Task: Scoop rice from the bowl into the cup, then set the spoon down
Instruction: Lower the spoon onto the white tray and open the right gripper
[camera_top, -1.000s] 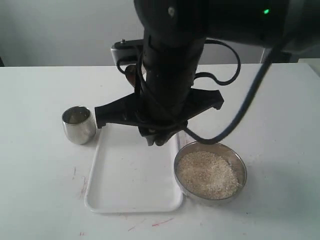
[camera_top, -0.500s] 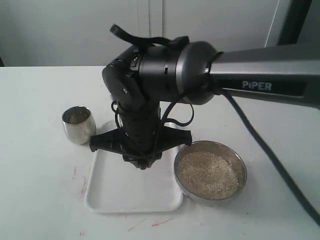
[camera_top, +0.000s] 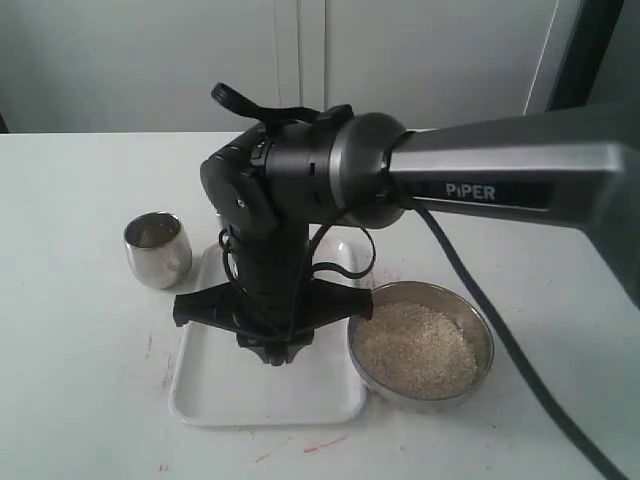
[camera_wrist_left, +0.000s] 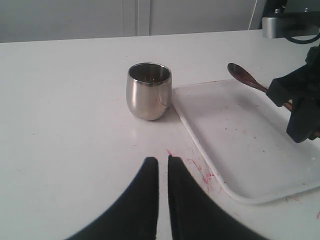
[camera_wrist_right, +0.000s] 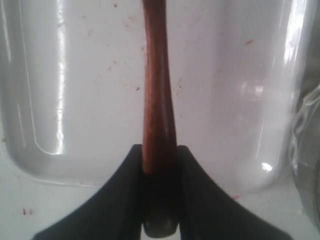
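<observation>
The steel cup stands on the table left of the white tray. The steel bowl holding the rice sits right of the tray. My right gripper points down over the tray, its arm hiding the spoon in the exterior view. In the right wrist view this gripper is shut on the reddish-brown spoon's handle, which runs out over the tray. The left wrist view shows the spoon's oval bowl at the tray's far edge. My left gripper is open and empty, short of the cup.
The tray carries small red specks, and red marks stain the table near its corner. The right arm's dark body and its cable hang over the tray and beside the bowl. Bare white table lies around the cup.
The right arm has come down and moved toward the tray's near end, its gripper now low over the tray. Cup, bowl and tray have stayed put.
</observation>
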